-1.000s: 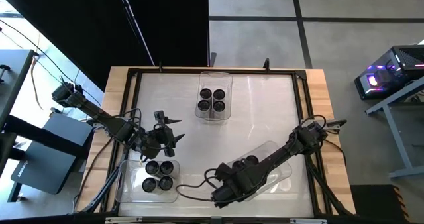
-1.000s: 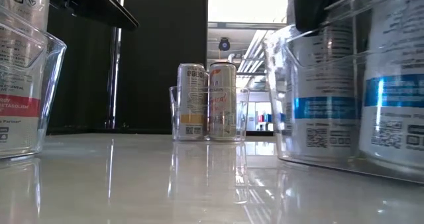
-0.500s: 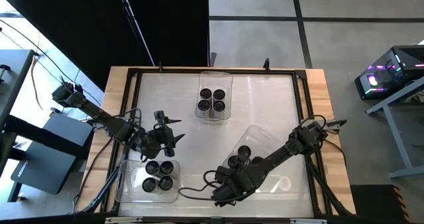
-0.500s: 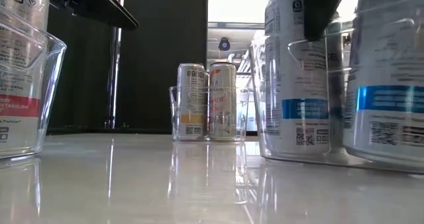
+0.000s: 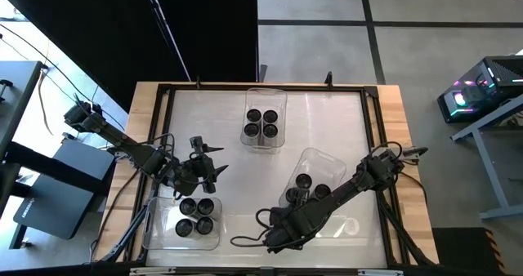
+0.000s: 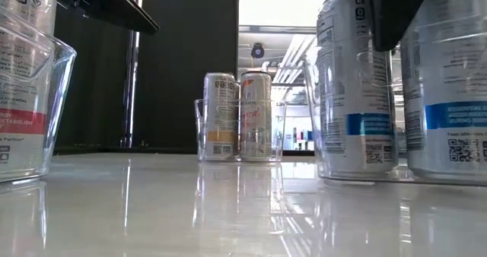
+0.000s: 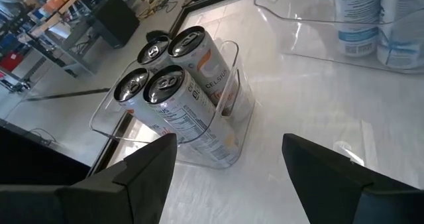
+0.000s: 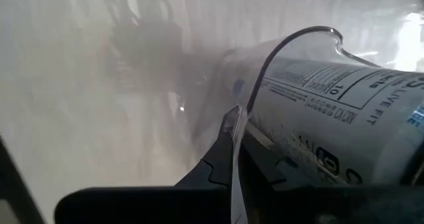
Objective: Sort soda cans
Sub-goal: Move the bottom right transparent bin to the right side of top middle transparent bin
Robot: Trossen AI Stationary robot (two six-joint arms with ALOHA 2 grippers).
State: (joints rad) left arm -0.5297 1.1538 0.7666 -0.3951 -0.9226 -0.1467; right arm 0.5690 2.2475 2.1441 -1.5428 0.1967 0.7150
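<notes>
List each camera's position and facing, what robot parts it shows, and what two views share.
High: overhead, straight down on the table, both arms.
Low: tabletop height, looking across at the far bin of soda cans.
Left wrist: past the left gripper's open fingers at that bin.
Right wrist: the right gripper clamps the right bin's rim.
High and low share the far bin.

Lighting: bright, even, overhead; glossy white tabletop (image 6: 152, 211) mirrors cans and carries glare streaks; dark backdrop; backlit bright doorway in low view; right wrist view hazy, washed out, its near clear plastic bin wall (image 8: 291, 45) blurred.
</notes>
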